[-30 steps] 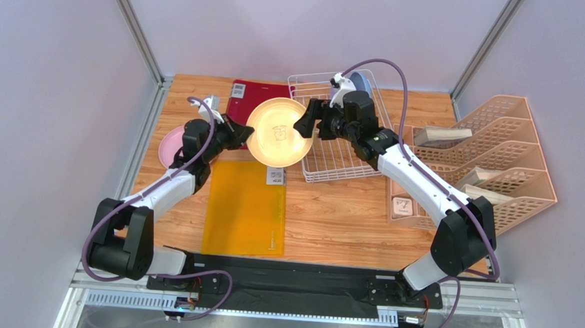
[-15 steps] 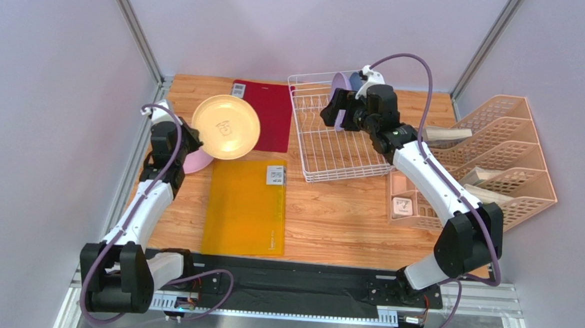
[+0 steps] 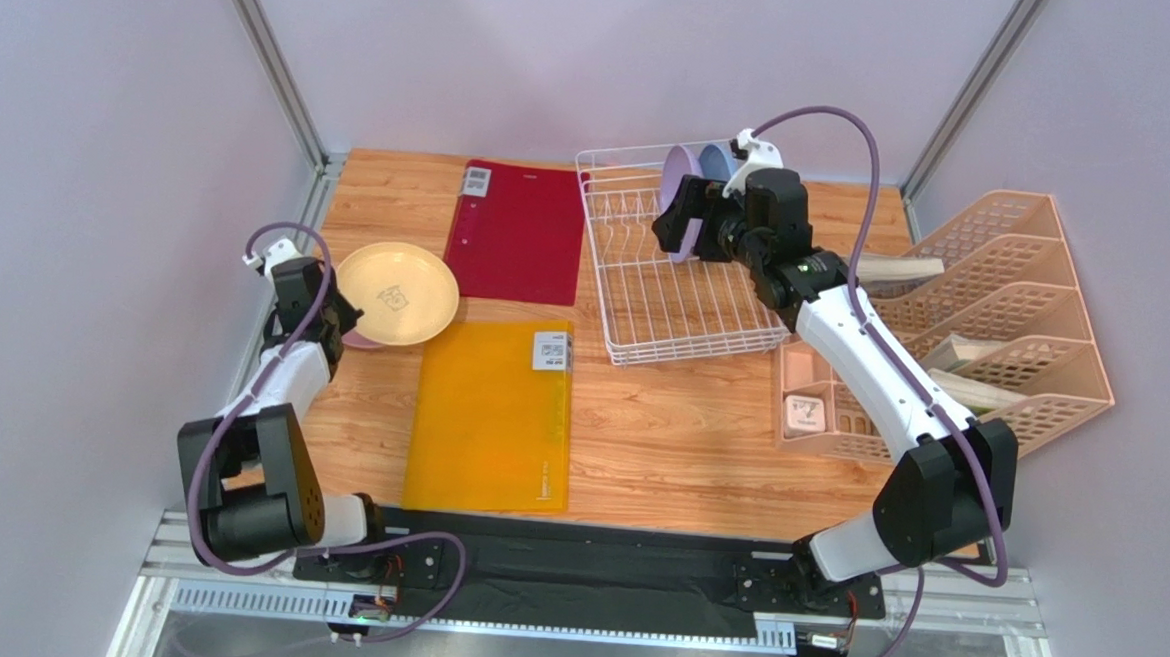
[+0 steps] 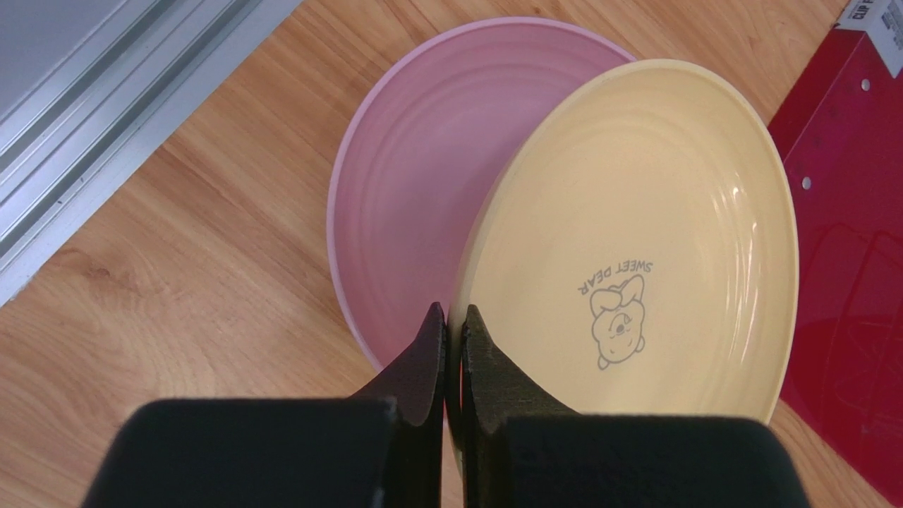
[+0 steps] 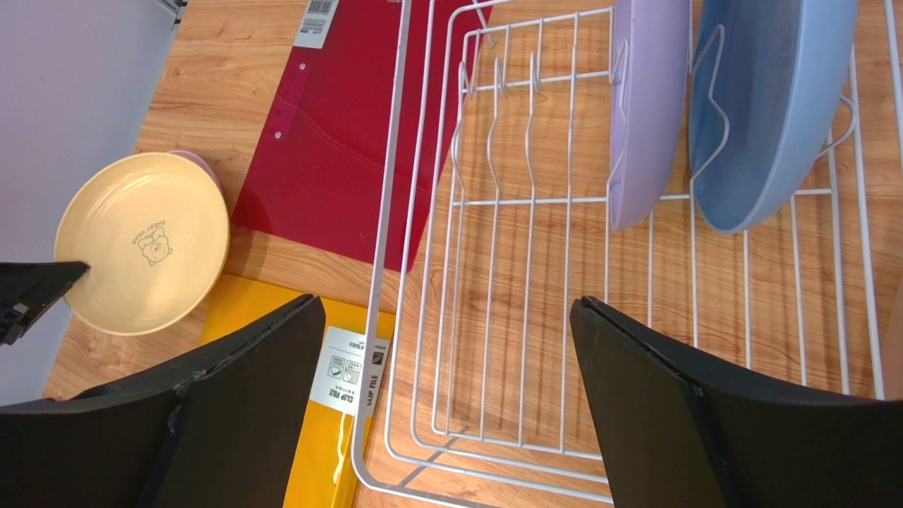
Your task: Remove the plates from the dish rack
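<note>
- Two plates are out and two are left. At the left edge of the desk [image 3: 662, 423], the left fingers [image 4: 424, 365] are pinched narrow on the near rim of the cream plate [image 4: 636, 286], which bears a small bear print.
- The cream plate overlaps the pink plate [image 4: 424, 191] lying flat on the wood beneath it. It sits off-centre toward the red folder [image 3: 518, 232]. Whether it already rests on the pink plate cannot be told from these views.
- The step in hand looks like stacking the cream plate on the pink one.
- To do it well, slide the cream plate back over the pink plate until the rims line up. Lower it flat, and only then spread the fingers.
- The fingers should draw away low and straight, because a snagged rim could drag both plates toward the desk edge.
- In the dish rack [image 3: 683, 296] at the far side, the lavender plate [image 5: 647, 106] and the blue plate [image 5: 763, 106] stand on edge side by side between the upright prongs.
- The right fingers [image 5: 244, 413] are spread wide and hold nothing. They hover over the rack, near the lavender plate.
- That plate, the nearer of the two, seems the likely next pick. Close on its top rim and lift straight up to clear the prongs and avoid bumping the blue plate.
- The yellow folder [image 3: 489, 414] lies between the stack and the rack.
</note>
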You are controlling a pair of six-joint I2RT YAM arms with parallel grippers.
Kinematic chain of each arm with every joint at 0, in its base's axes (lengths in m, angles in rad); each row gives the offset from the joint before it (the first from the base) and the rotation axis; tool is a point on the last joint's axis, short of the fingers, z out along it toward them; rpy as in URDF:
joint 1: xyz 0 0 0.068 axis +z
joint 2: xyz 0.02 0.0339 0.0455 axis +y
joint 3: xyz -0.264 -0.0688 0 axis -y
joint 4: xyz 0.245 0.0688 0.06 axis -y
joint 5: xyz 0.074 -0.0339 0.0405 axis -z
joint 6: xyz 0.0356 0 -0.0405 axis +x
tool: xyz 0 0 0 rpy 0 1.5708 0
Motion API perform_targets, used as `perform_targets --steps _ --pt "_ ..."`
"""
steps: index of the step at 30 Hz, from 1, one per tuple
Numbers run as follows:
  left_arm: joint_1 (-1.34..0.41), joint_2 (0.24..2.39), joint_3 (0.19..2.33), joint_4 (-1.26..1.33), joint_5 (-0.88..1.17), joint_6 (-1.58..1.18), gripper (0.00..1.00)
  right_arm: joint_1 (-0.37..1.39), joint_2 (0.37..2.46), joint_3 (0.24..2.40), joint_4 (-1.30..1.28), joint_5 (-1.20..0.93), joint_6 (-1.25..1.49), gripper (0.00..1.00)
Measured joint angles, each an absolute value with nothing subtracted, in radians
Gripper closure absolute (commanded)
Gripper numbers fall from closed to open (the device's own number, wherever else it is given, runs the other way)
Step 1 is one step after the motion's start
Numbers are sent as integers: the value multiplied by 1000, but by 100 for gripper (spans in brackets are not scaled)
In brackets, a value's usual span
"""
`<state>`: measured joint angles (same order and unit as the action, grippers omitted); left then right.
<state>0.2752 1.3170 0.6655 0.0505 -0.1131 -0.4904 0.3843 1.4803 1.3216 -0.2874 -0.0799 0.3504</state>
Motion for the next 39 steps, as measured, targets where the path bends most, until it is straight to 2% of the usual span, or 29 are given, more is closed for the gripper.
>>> perform_targets --steps 18,20,21,22,24,31,39 --pt "344 1380 661 130 -159 -553 100 384 1520 1302 -295 -99 351 7" --pt "345 1384 661 124 -163 -555 87 384 1526 1302 -296 -99 351 7" --pt "346 1388 661 119 -163 -556 65 384 1527 1302 -296 -99 351 7" --pt "348 1393 663 115 -162 -555 61 384 1528 1302 -296 -99 350 7" --pt "349 1411 672 104 -152 -555 59 384 1530 1302 -295 -99 350 7" --pt "349 1429 681 84 -113 -554 41 384 1617 1382 -329 -60 305 7" --pt "349 1419 739 -1 -99 -535 37 382 1832 1642 -395 125 192 8"
